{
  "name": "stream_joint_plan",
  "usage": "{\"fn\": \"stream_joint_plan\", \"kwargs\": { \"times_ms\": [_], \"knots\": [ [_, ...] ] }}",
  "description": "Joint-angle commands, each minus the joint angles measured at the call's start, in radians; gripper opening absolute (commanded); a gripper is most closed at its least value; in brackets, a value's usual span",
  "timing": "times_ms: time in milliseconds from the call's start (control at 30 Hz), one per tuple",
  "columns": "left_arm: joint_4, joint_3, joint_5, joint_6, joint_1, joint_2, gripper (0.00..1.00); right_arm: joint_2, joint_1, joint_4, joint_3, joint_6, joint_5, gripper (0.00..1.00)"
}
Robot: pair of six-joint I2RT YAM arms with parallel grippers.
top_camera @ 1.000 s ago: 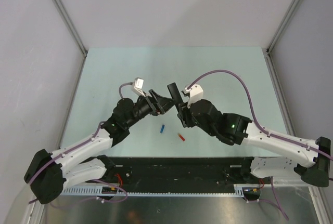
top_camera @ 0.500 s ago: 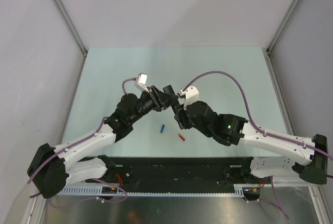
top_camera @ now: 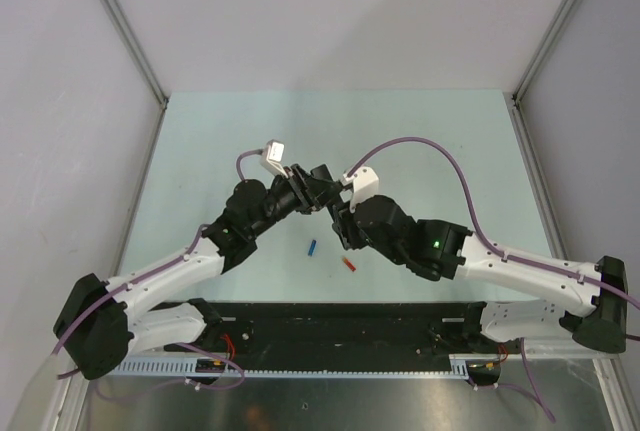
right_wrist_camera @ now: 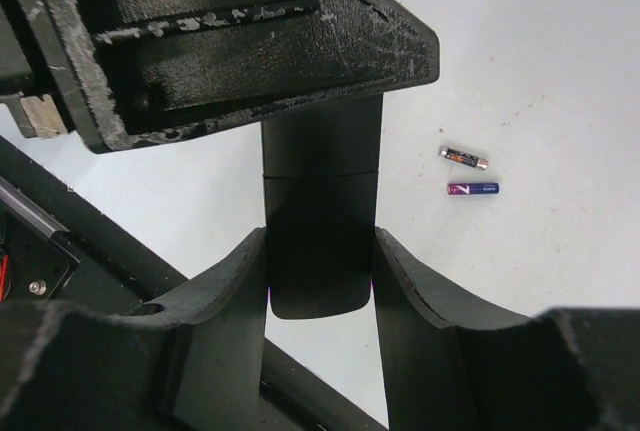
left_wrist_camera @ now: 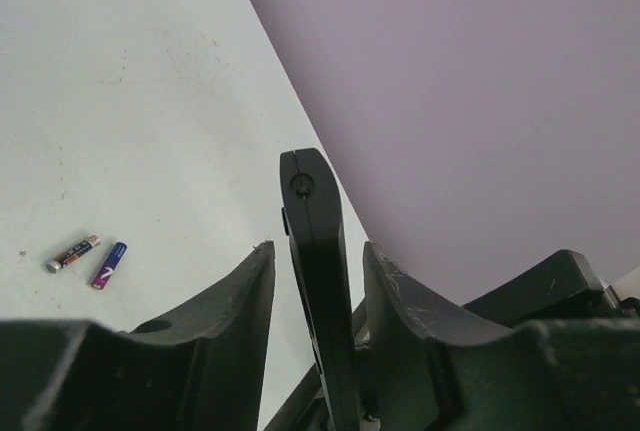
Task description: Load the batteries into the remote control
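The remote control (top_camera: 321, 173) is a slim black bar held off the table between the two arms. My right gripper (right_wrist_camera: 320, 236) is shut on its lower end, with both fingers pressed against its side edges (right_wrist_camera: 320, 201). My left gripper (left_wrist_camera: 318, 246) straddles the remote's thin edge (left_wrist_camera: 310, 211), and a narrow gap shows on each side of the bar. Two batteries lie loose on the table, one blue (top_camera: 312, 247) and one red-orange (top_camera: 348, 264). They also show in the left wrist view (left_wrist_camera: 109, 265) (left_wrist_camera: 73, 253) and the right wrist view (right_wrist_camera: 472, 189) (right_wrist_camera: 464, 158).
The pale green table (top_camera: 200, 151) is walled by grey panels at the back and both sides. A black strip (top_camera: 340, 326) with wiring runs along the near edge between the arm bases.
My left gripper has moved right to the remote and narrowed its jaws from wide open to a slim straddle around it. The right gripper has carried the remote slightly left.
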Motion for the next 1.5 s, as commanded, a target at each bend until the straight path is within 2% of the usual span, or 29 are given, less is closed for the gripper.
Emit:
{"fn": "stream_joint_plan", "kwargs": {
  "times_ms": [0, 133, 233, 267, 333, 400, 433, 467, 500, 567, 800, 900, 933, 967, 1000, 1033, 1067, 1100, 1167, 1200, 1267, 1300, 1467],
  "knots": [
    [0.042, 0.007, 0.014, 0.000, -0.006, 0.001, 0.42, 0.004, 0.006, 0.044, 0.055, 0.004, 0.022, 0.33],
    [0.045, 0.000, 0.022, -0.006, -0.006, 0.002, 0.37, 0.004, 0.006, 0.047, 0.057, 0.001, 0.026, 0.33],
    [0.047, -0.003, 0.033, -0.005, -0.006, 0.004, 0.26, 0.006, 0.006, 0.047, 0.058, 0.001, 0.028, 0.33],
    [0.048, -0.003, 0.033, -0.002, -0.006, 0.002, 0.14, 0.003, 0.006, 0.044, 0.058, 0.001, 0.028, 0.33],
    [0.050, -0.006, 0.028, 0.005, -0.005, 0.001, 0.02, 0.001, 0.006, 0.042, 0.057, 0.003, 0.025, 0.34],
    [0.050, -0.009, 0.007, 0.008, -0.006, -0.012, 0.00, -0.002, 0.006, 0.039, 0.057, 0.004, 0.019, 0.58],
    [0.050, -0.009, -0.003, 0.014, -0.005, -0.019, 0.00, -0.002, 0.006, 0.029, 0.057, 0.010, 0.023, 0.66],
    [0.050, -0.009, -0.010, 0.018, 0.000, -0.025, 0.00, -0.005, 0.006, 0.021, 0.057, 0.017, 0.032, 0.81],
    [0.050, -0.009, -0.029, 0.021, 0.005, -0.036, 0.00, -0.008, 0.006, 0.013, 0.057, 0.021, 0.051, 0.91],
    [0.050, -0.011, -0.041, 0.025, 0.024, -0.048, 0.00, -0.017, 0.006, -0.010, 0.057, 0.030, 0.062, 0.99],
    [0.051, -0.029, -0.079, 0.015, 0.104, -0.081, 0.00, -0.114, 0.006, 0.012, 0.016, 0.059, 0.098, 1.00],
    [0.065, -0.054, -0.156, 0.028, 0.111, -0.110, 0.00, -0.195, -0.020, 0.107, -0.078, 0.151, 0.125, 1.00],
    [0.089, -0.069, -0.168, 0.034, 0.111, -0.123, 0.00, -0.242, -0.066, 0.181, -0.113, 0.185, 0.114, 0.99],
    [0.103, -0.077, -0.170, 0.040, 0.111, -0.128, 0.00, -0.275, -0.089, 0.237, -0.156, 0.229, 0.091, 0.96],
    [0.117, -0.086, -0.173, 0.047, 0.109, -0.137, 0.00, -0.304, -0.127, 0.360, -0.210, 0.239, -0.035, 0.94],
    [0.151, -0.109, -0.174, 0.051, 0.107, -0.140, 0.00, -0.325, -0.173, 0.409, -0.285, 0.260, -0.119, 0.92],
    [0.171, -0.123, -0.185, 0.055, 0.103, -0.156, 0.00, -0.352, -0.281, 0.455, -0.316, 0.312, -0.198, 0.86],
    [0.188, -0.137, -0.193, 0.067, 0.101, -0.165, 0.00, -0.355, -0.332, 0.485, -0.337, 0.378, -0.362, 0.84],
    [0.229, -0.170, -0.216, 0.084, 0.088, -0.191, 0.00, -0.326, -0.444, 0.606, -0.393, 0.438, -0.528, 0.86],
    [0.238, -0.180, -0.220, 0.101, 0.083, -0.197, 0.00, -0.301, -0.462, 0.689, -0.405, 0.499, -0.641, 0.87],
    [0.260, -0.201, -0.231, 0.113, 0.072, -0.209, 0.00, -0.255, -0.483, 0.778, -0.434, 0.543, -0.761, 0.92],
    [0.266, -0.207, -0.236, 0.120, 0.071, -0.217, 0.00, -0.197, -0.483, 0.861, -0.440, 0.585, -0.788, 0.93],
    [0.297, -0.224, -0.242, 0.127, 0.066, -0.219, 0.00, -0.031, -0.456, 1.067, -0.442, 0.678, -0.909, 0.97]
  ]
}}
